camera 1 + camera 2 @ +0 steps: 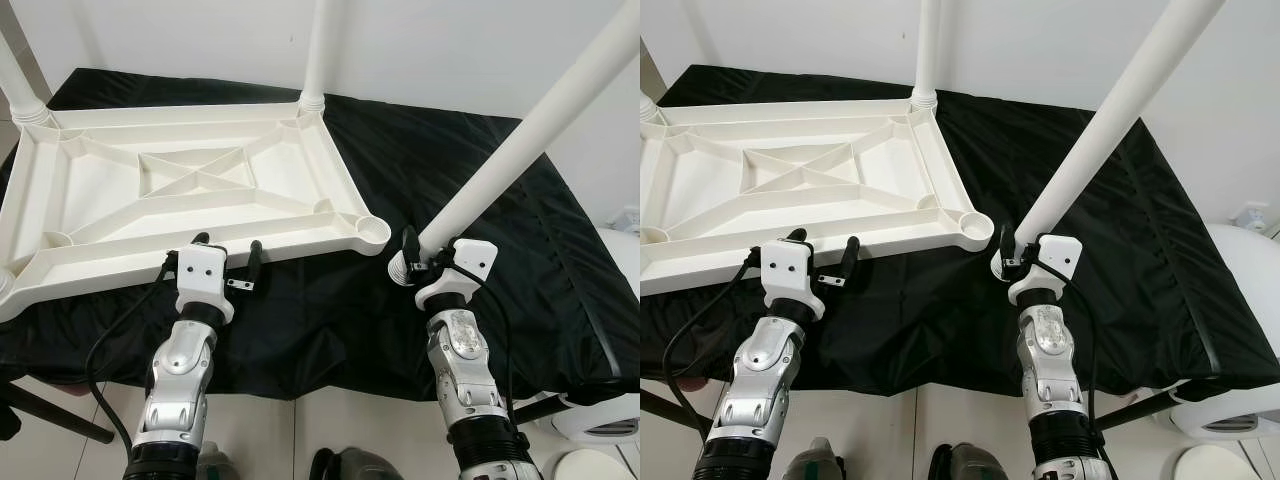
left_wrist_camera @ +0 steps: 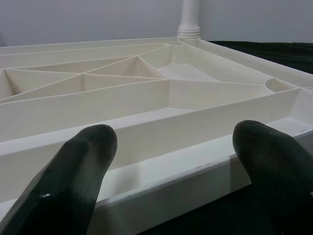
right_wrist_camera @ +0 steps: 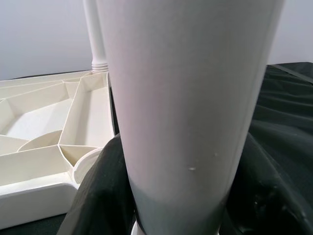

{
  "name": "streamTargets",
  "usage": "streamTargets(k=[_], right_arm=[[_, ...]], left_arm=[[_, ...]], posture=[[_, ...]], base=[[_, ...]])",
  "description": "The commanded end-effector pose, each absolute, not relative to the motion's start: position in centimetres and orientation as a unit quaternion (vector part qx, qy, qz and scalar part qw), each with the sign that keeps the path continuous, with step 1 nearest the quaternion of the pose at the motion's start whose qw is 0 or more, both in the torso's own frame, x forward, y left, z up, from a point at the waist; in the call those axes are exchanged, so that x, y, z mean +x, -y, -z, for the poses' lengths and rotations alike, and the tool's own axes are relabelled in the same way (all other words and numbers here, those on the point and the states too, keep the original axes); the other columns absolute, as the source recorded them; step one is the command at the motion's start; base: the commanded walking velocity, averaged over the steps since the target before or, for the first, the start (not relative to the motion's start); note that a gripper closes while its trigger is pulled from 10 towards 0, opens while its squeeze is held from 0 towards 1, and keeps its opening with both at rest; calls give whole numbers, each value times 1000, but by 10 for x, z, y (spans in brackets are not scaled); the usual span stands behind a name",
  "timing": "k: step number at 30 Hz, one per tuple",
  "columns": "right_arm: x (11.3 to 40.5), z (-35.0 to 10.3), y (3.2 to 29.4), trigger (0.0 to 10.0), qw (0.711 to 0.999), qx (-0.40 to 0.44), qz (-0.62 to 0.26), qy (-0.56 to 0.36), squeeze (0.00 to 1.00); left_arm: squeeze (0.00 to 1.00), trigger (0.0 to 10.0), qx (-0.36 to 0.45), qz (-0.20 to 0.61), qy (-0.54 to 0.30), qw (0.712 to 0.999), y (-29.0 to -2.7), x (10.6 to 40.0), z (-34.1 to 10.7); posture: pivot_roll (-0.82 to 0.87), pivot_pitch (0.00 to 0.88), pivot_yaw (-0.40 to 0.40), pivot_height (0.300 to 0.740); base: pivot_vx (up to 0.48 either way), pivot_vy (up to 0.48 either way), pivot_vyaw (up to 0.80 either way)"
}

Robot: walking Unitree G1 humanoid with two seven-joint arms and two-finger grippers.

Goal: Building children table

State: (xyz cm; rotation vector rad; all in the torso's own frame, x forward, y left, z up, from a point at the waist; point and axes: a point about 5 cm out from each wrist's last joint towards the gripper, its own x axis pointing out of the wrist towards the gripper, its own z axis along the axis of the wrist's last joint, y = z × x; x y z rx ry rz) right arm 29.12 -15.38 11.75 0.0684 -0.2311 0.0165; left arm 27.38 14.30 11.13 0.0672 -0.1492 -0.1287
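Observation:
A white plastic tabletop [image 1: 100, 190] lies upside down on the black cloth, ribs facing up. Legs stand in its far right corner [image 1: 316, 50] and far left corner [image 1: 14, 85]. The near right corner socket [image 1: 372, 229] is empty. My right gripper [image 1: 428, 250] is shut on a loose white leg [image 1: 520, 140] near its threaded end, just right of that socket; the leg leans up and away to the right. In the right wrist view the leg [image 3: 186, 98] stands between the fingers [image 3: 98, 196]. My left gripper [image 1: 228, 243] is open, its fingertips [image 2: 73, 166] at the tabletop's near rim [image 2: 186, 171].
The black cloth [image 1: 470, 160] covers a work table against a white wall. A white rounded appliance [image 1: 605, 420] stands on the floor at the right. A dark bar [image 1: 50, 410] crosses under the table's front left.

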Motion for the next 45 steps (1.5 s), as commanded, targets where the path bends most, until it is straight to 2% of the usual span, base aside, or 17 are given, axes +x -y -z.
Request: streamTargets(k=[1, 45], right_arm=[[290, -109, 155, 10000, 995, 36, -3, 95, 0], [287, -108, 156, 10000, 995, 35, -4, 93, 0]], left_arm=[[0, 10000, 27, 33, 62, 997, -146, 275, -107], [0, 10000, 33, 34, 35, 998, -144, 269, -97]], posture=[[85, 27, -79, 740], [83, 40, -84, 740]], base=[[0, 0, 0], [0, 0, 0]])
